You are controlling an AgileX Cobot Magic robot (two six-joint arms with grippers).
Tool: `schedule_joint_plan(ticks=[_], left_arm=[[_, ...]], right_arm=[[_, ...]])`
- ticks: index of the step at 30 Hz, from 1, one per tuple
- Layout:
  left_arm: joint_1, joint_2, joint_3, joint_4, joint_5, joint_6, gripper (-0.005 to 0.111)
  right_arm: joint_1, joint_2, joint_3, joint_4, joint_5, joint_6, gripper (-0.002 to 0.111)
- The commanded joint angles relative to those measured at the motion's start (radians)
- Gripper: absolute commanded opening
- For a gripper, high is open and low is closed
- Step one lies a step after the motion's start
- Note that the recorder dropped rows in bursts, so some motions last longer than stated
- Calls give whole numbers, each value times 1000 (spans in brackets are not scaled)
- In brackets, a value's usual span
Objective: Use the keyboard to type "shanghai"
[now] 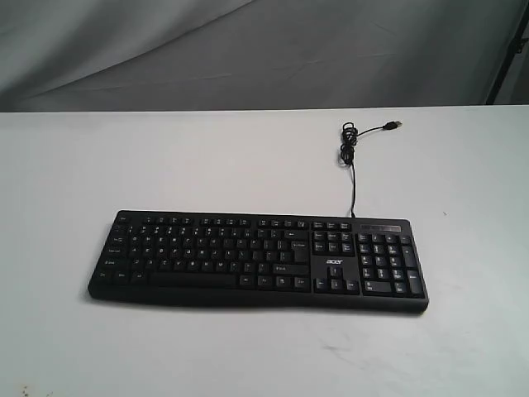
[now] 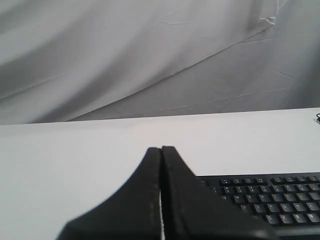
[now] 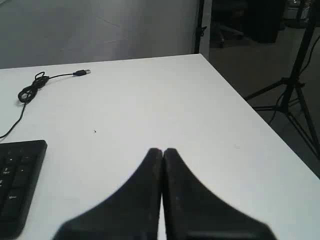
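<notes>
While the keyboard (image 1: pixel 258 258) lies flat on the white table (image 1: pixel 248 157), just 6 o'clock of centre, its cable (image 1: pixel 351 157) coils off toward 1 o'clock. Left gripper (image 2: pixel 161 150) and right gripper (image 3: pixel 162 151) have jaws pressed together, empty, and are seen only in the wrist views. Only the right wrist view shows a tripod (image 3: pixel 295 85) off-table.

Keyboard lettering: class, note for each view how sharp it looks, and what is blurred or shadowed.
Exterior view: soft even light; the keyboard casts a thin shadow at its near edge, lettering tiny and soft. Left wrist view: the left claw is a dark blur close up; keys beyond are slightly soft. Right wrist view: the right claw blurs likewise; the cable is fairly crisp.
</notes>
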Motion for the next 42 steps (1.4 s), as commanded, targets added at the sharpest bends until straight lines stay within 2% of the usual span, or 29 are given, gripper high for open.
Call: schedule_joint_plan(ticks=[1, 14, 21, 29, 31, 32, 35, 37, 39, 42], left_arm=[[-6, -2, 2, 0, -6, -3, 0], [-6, -2, 2, 0, -6, -3, 0], [-6, -2, 2, 0, -6, -3, 0], [-6, -2, 2, 0, -6, -3, 0], [-6, -2, 2, 0, -6, -3, 0], [-6, -2, 2, 0, -6, -3, 0], [-6, -2, 2, 0, -6, -3, 0], [-6, -2, 2, 0, -6, -3, 0], [-6, -2, 2, 0, -6, -3, 0], [-6, -2, 2, 0, -6, -3, 0]], right_arm=[[-7, -5, 4, 0, 0, 2, 0], [-7, -5, 4, -14, -21, -6, 0], [-7, -5, 4, 7, -445, -4, 0], [-7, -5, 4, 7, -623, -4, 0], [-7, -5, 4, 14, -742, 10, 0], [-7, -5, 4, 16, -814, 72, 0], [-7, -5, 4, 16, -984, 457, 0], [-7, -5, 3, 16, -1064, 531, 0], [-7, 4, -83, 14, -1020, 565, 0], [-7, 99, -278, -37, -783, 577, 0]])
